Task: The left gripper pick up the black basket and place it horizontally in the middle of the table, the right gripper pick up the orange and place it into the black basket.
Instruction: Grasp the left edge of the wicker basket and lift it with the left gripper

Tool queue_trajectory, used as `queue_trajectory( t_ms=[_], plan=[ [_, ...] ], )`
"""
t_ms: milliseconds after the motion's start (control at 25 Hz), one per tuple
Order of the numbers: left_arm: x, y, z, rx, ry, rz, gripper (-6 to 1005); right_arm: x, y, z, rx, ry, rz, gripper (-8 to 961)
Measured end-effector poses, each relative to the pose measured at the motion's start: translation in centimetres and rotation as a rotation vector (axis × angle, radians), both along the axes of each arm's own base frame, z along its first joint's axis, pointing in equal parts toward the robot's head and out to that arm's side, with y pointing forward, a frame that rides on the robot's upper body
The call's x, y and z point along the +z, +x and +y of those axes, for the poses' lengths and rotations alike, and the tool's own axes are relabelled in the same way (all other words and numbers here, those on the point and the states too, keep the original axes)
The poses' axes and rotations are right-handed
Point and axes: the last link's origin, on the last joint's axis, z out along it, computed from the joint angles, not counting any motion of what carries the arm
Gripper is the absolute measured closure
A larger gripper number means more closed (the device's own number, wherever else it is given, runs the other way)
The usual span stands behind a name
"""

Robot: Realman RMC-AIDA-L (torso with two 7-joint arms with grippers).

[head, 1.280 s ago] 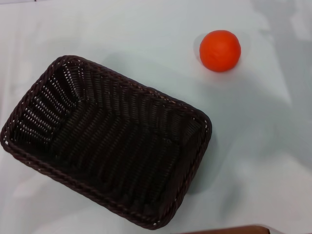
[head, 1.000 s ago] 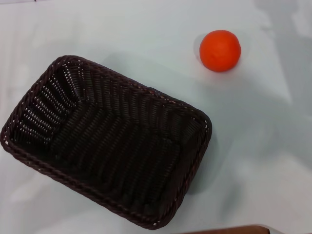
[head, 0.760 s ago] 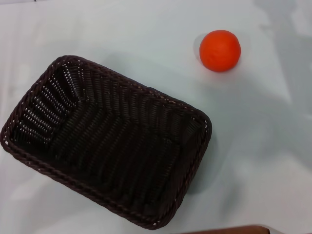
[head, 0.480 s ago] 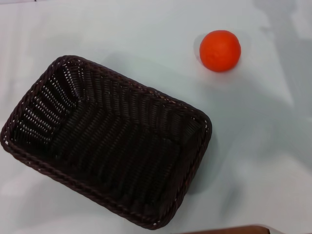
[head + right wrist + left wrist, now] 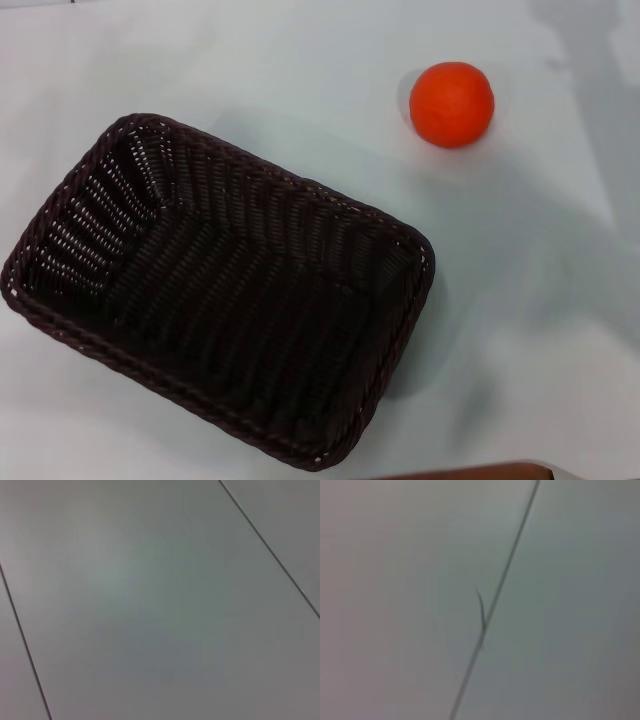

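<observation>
On the pale table (image 5: 300,60), the black basket (image 5: 215,285) sits askew at the near left, and the orange (image 5: 451,104) lies apart at the far right, both unmoved over the last second. Neither gripper is in view, so their finger state cannot be told; the task appears not yet begun.

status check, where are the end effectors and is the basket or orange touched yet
Neither end effector in any view. Black basket empty, lying at an angle on the table. Orange on the table, apart from the basket. Nothing between them.
</observation>
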Motion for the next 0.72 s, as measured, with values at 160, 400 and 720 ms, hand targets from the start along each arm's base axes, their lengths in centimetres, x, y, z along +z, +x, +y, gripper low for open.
queue_trajectory(
  t_ms=[160,400,720],
  plan=[
    [2.5,1.6,0.3,0.005,-0.149,0.091,130,0.4,-0.3,0.2,0.021,0.005,0.008,10],
    [5.9,5.1,1.7,0.054,-0.377,0.293,136,0.6,-0.6,0.8,0.031,0.005,0.003,11],
    [6.1,7.7,3.1,0.149,-0.666,0.434,141,0.5,-0.8,1.0,0.036,0.002,0.008,11]
  ],
)
